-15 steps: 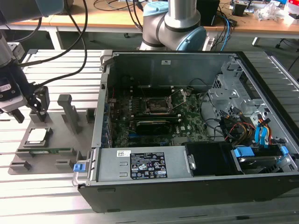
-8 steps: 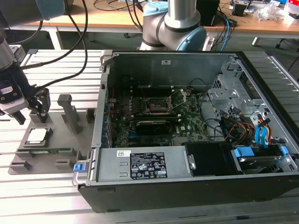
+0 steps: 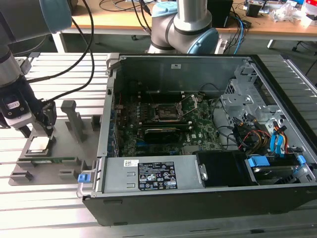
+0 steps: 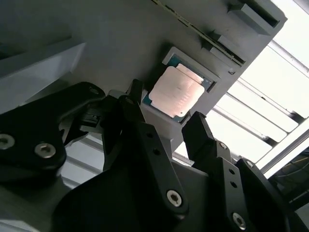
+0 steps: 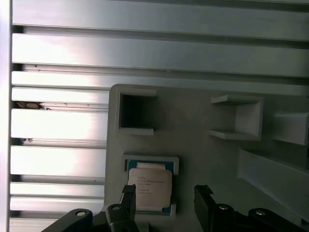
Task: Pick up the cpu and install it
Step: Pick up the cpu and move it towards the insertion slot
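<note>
Open computer case (image 3: 198,148) on a slatted metal table (image 3: 49,213), to the exterior view's right of a grey tray (image 3: 64,148). Robot arm (image 3: 15,74) reaching down over the tray. Gripper (image 3: 37,131) just above the tray, black fingers (image 4: 145,140) spread apart, grasping nothing. Thin green memory stick (image 3: 49,159) along one tray edge. Cpu (image 3: 39,145) lying flat in a square tray pocket, silvery top up, below the gap between the fingers; the same cpu (image 4: 175,91) seen past the fingertips in both wrist views.

A slatted aluminium table (image 3: 49,218) fills the foreground, and a cable-strewn wooden desk (image 3: 262,23) stands behind.
</note>
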`<state>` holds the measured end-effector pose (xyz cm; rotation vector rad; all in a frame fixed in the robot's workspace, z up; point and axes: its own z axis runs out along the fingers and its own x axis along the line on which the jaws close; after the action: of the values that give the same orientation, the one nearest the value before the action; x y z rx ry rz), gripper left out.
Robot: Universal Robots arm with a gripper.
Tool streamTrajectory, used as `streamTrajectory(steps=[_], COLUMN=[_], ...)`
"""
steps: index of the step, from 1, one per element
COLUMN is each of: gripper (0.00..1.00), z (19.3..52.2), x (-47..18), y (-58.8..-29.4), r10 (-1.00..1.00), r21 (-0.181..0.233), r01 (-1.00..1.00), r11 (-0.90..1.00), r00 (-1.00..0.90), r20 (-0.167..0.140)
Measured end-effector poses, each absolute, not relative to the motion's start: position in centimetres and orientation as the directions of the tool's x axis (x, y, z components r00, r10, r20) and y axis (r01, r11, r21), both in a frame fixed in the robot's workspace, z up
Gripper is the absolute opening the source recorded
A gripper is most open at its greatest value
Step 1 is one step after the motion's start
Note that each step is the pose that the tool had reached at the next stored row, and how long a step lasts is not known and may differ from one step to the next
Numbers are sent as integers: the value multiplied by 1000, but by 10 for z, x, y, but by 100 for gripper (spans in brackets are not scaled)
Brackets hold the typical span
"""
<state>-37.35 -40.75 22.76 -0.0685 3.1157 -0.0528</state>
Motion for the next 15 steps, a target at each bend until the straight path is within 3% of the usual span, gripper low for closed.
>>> streamTrajectory(steps=[15], gripper=[60], z=[199], x=[-384], y=[-417], r10=[-52], r21=[-35], r01=[-52], r11=[998], r00=[-998], r20=[-24])
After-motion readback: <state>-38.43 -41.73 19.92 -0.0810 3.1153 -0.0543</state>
